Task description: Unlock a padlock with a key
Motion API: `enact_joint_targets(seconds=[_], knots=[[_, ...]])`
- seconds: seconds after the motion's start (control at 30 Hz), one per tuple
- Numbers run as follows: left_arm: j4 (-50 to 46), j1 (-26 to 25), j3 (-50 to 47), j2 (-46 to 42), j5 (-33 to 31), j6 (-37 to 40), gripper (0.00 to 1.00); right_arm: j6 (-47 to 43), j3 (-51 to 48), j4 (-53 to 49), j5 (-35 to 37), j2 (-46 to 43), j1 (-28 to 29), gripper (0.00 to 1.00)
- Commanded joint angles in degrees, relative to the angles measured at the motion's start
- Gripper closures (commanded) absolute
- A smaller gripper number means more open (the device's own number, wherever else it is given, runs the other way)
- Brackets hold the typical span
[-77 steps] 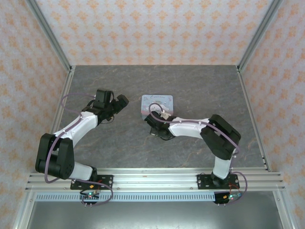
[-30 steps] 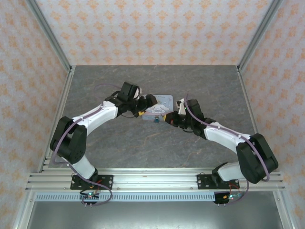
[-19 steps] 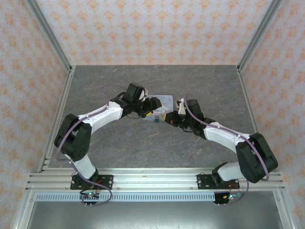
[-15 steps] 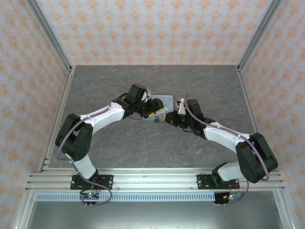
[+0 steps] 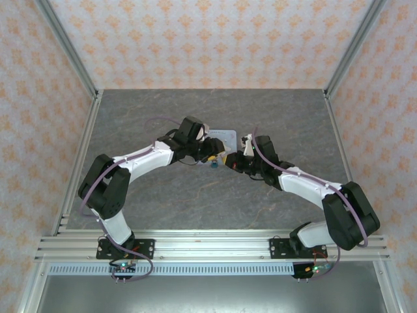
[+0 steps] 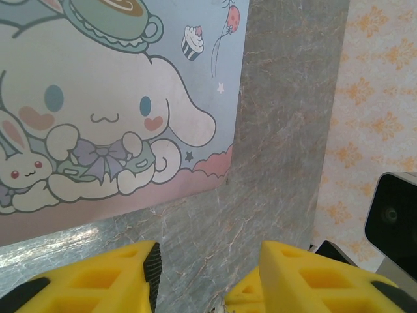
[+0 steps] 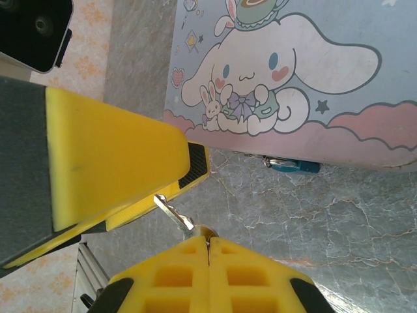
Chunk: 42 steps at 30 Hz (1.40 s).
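Note:
The tiny teal padlock (image 7: 293, 165) lies flat on the table against the near edge of the pastel cartoon tin (image 7: 293, 78); from above the padlock (image 5: 214, 165) shows between the two grippers. My right gripper (image 7: 208, 244) is shut on the head of a small silver key (image 7: 174, 215), whose blade points toward the left gripper's yellow finger (image 7: 117, 163). The key's tip is close to that finger. My left gripper (image 6: 208, 261) hovers over the table beside the tin (image 6: 117, 111), its jaws apart with bare table between them. Seen from above, the left gripper (image 5: 212, 151) and right gripper (image 5: 232, 163) nearly meet.
The grey marble table (image 5: 215, 202) is fenced by metal frame rails (image 5: 81, 163) and patterned walls. The right arm's wrist camera housing (image 6: 394, 208) sits close to the left gripper's right side.
The left arm has reached further right, to the tin's near edge and the key, and its jaws have narrowed. The right arm has risen with the key.

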Motion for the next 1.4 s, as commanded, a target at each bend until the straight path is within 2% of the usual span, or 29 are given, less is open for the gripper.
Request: enact_joint_targets(seconds=[0.0,0.1,0.3,0.5,0.6,0.7,0.73,0.77,0.8,0.83,0.9,1.0,1.1,1.37], knots=[[1.42,-0.68,-0.52,0.76,0.14,0.05,0.58,0.22,0.28,2.63,1.10,-0.15,-0.32,1.00],[1.40,-0.89,-0.43,0.94,0.17,0.11,0.64,0.37,0.19,2.70,1.22,-0.26,-0.27,1.00],[1.42,-1.21,-0.50,1.11,-0.04,0.16,0.67,0.39,0.02,2.88,1.57,-0.27,-0.30,1.00],[1.32,-1.43,-0.58,1.37,-0.14,0.24,0.77,0.56,-0.07,3.05,1.71,-0.30,-0.31,1.00],[1.19,-1.44,-0.38,1.54,-0.34,0.38,0.86,0.65,-0.08,3.05,1.62,-0.29,-0.32,1.00],[1.10,-1.43,-0.10,1.72,-0.26,0.58,1.00,0.66,-0.18,3.04,1.52,-0.53,-0.31,1.00],[0.67,-1.47,0.21,1.73,-0.37,0.91,1.00,0.72,-0.37,2.88,1.92,-1.04,-0.45,0.98],[0.34,-1.43,0.52,1.73,-0.63,1.45,1.00,1.03,-0.73,2.79,2.50,-1.76,-0.71,0.86],[-0.35,-1.44,1.08,1.65,-1.02,2.08,1.00,1.40,-1.44,2.71,3.15,-2.87,-1.30,0.66],[-0.96,-1.39,1.61,1.48,-1.46,2.98,1.00,2.08,-2.28,2.82,3.72,-4.21,-2.17,0.51],[-1.72,-1.27,2.68,1.17,-2.09,4.44,1.00,3.72,-4.04,3.52,4.54,-6.94,-3.95,0.38],[-1.15,-1.02,3.74,0.63,-2.11,6.12,1.00,6.49,-5.84,4.91,4.95,-10.36,-6.08,0.32],[2.43,-0.54,3.57,0.02,-1.56,6.39,1.00,8.95,-6.48,7.53,5.47,-12.17,-6.72,0.32],[20.81,1.84,-1.05,-1.44,0.63,0.08,1.00,14.28,-5.03,19.73,4.65,-8.45,-6.65,0.36]])
